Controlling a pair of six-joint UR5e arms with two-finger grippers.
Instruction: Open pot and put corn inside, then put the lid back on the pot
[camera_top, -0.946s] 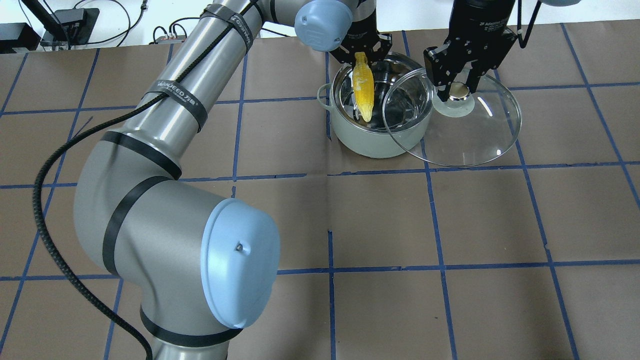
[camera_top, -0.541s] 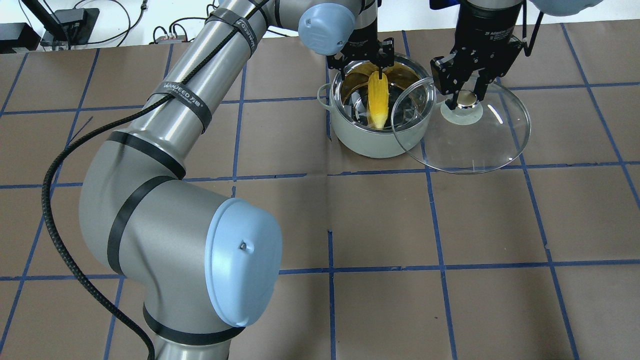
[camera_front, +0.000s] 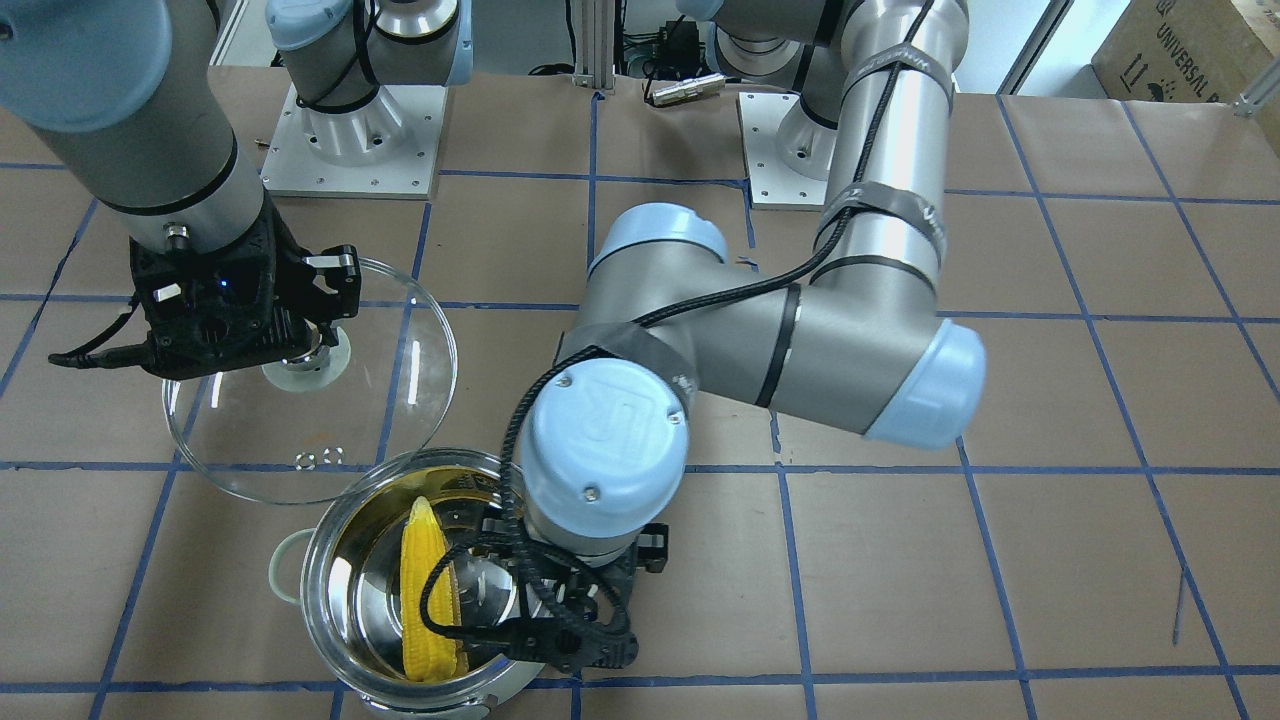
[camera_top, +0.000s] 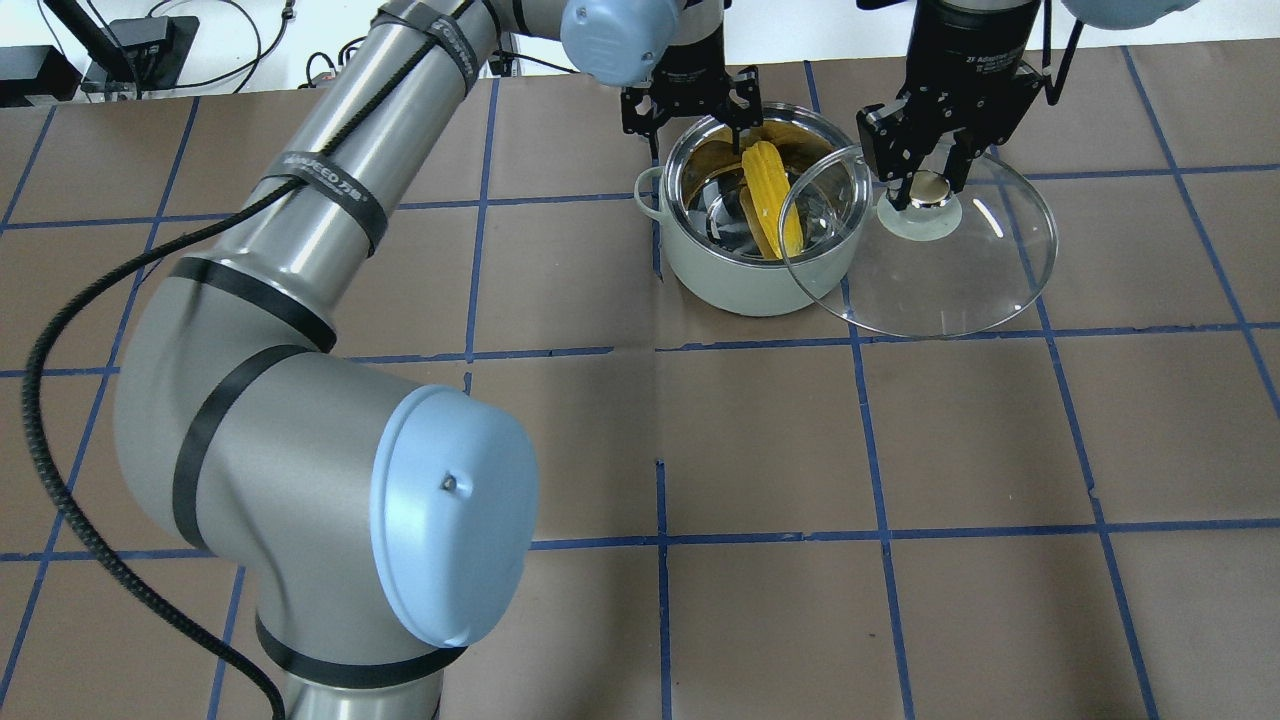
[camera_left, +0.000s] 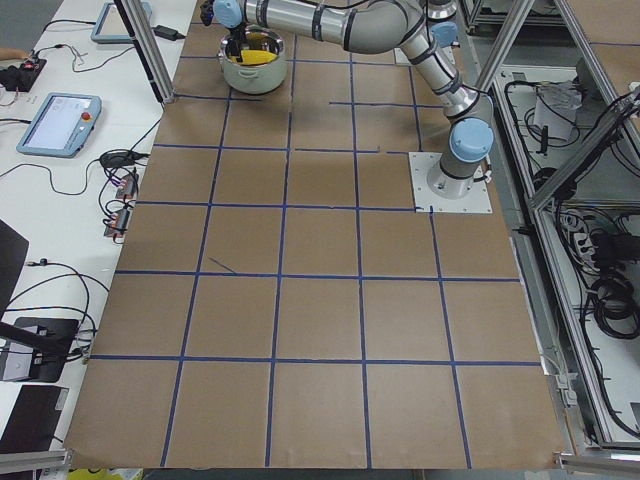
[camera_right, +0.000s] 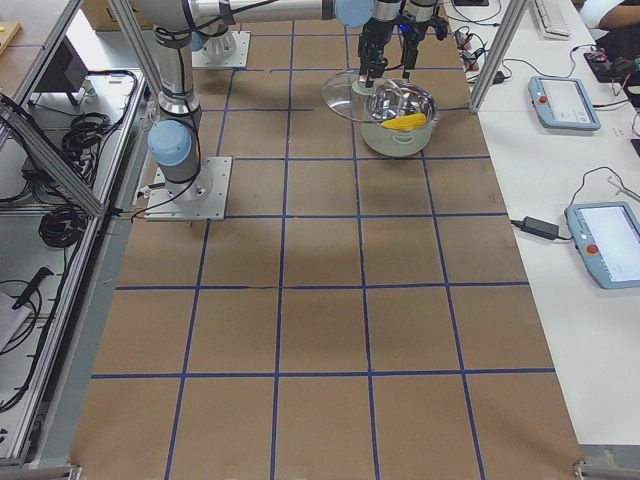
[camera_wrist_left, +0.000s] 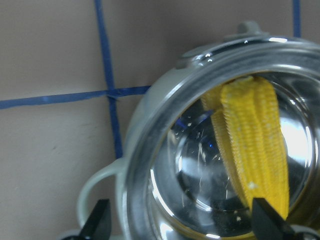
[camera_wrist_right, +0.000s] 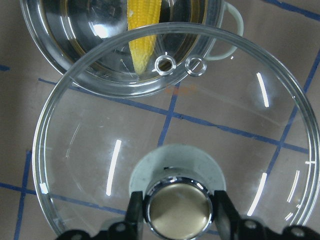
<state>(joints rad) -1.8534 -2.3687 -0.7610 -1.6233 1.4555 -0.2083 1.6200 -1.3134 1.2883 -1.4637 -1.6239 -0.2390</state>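
The mint-green pot (camera_top: 740, 285) stands open at the far middle of the table. The yellow corn (camera_top: 770, 195) lies inside it, leaning on the steel wall; it also shows in the front view (camera_front: 428, 600). My left gripper (camera_top: 688, 120) is open and empty over the pot's far-left rim; in the left wrist view its fingertips (camera_wrist_left: 100, 225) straddle the rim (camera_wrist_left: 135, 190) and the corn (camera_wrist_left: 257, 150). My right gripper (camera_top: 930, 185) is shut on the knob (camera_wrist_right: 177, 210) of the glass lid (camera_top: 940, 280), held just right of the pot, its edge overlapping the rim.
Brown paper with blue tape lines covers the table (camera_top: 760, 440). My left arm's elbow (camera_top: 440, 530) hangs over the near left part. Cables and black devices (camera_top: 140, 45) lie beyond the far edge. Tablets (camera_right: 565, 100) sit on side benches.
The left gripper has let go of the corn, which now lies in the pot, and has moved left and back. The right gripper still holds the lid, shifted only slightly.
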